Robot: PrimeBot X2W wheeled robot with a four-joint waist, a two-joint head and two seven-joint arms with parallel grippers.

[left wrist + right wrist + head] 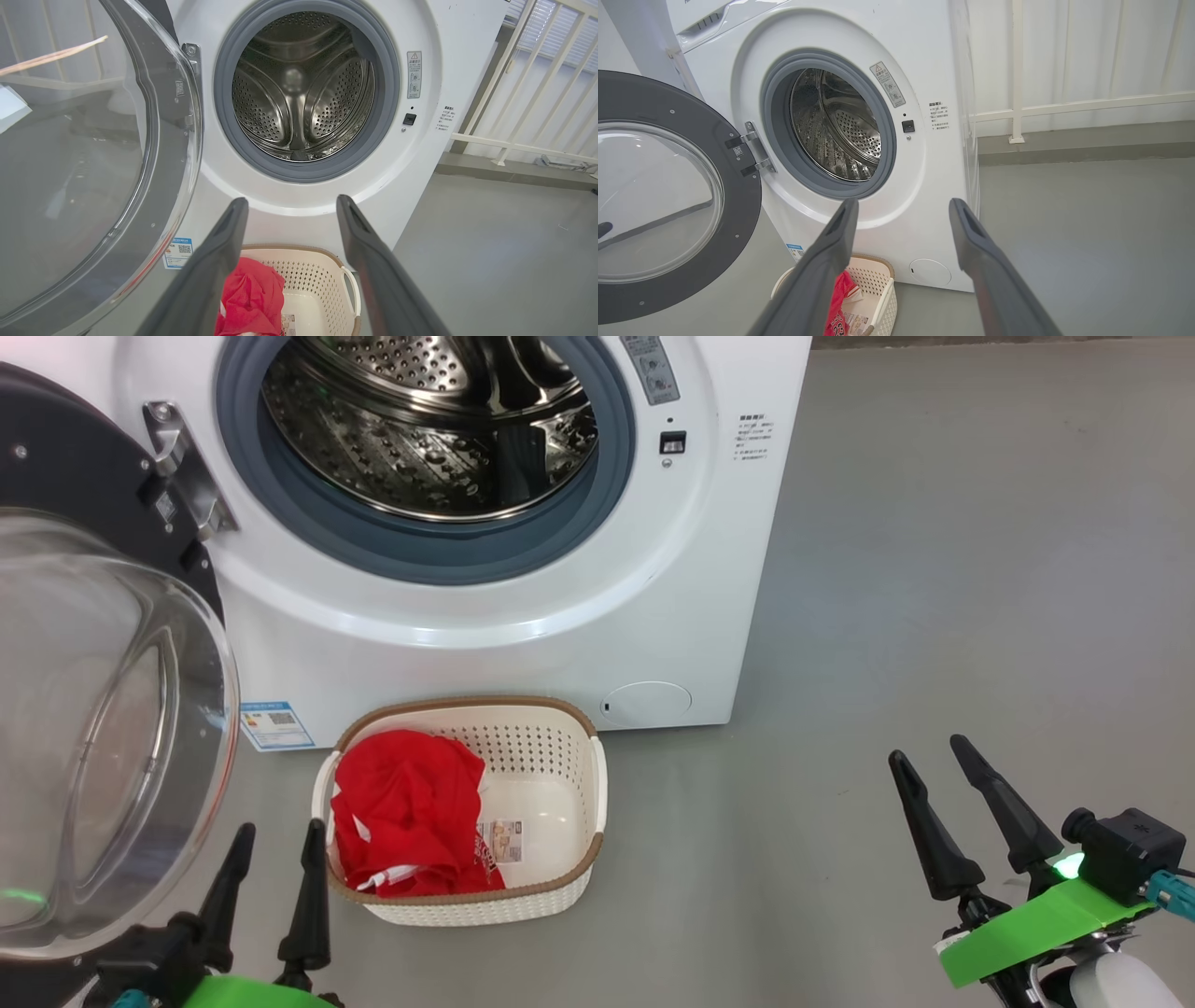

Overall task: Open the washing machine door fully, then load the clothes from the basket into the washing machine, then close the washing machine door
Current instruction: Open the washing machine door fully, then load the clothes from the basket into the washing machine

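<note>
The white washing machine (523, 644) stands with its steel drum (429, 420) exposed. Its round black door (103, 728) with the clear glass bowl hangs swung out on the left, also visible as the door (668, 200) in the right wrist view. The cream basket (551, 896) sits on the floor just before the machine, with the red clothes (406, 812) heaped in its left half. My left gripper (280, 840) is open, just left of the basket's near corner. My right gripper (934, 761) is open above bare floor, far right of the basket.
Grey floor (980, 569) stretches to the right of the machine. A white railing (528, 93) and a low kerb run behind on the right. A blue energy sticker (276, 724) and a round white hatch (646, 702) mark the machine's lower front.
</note>
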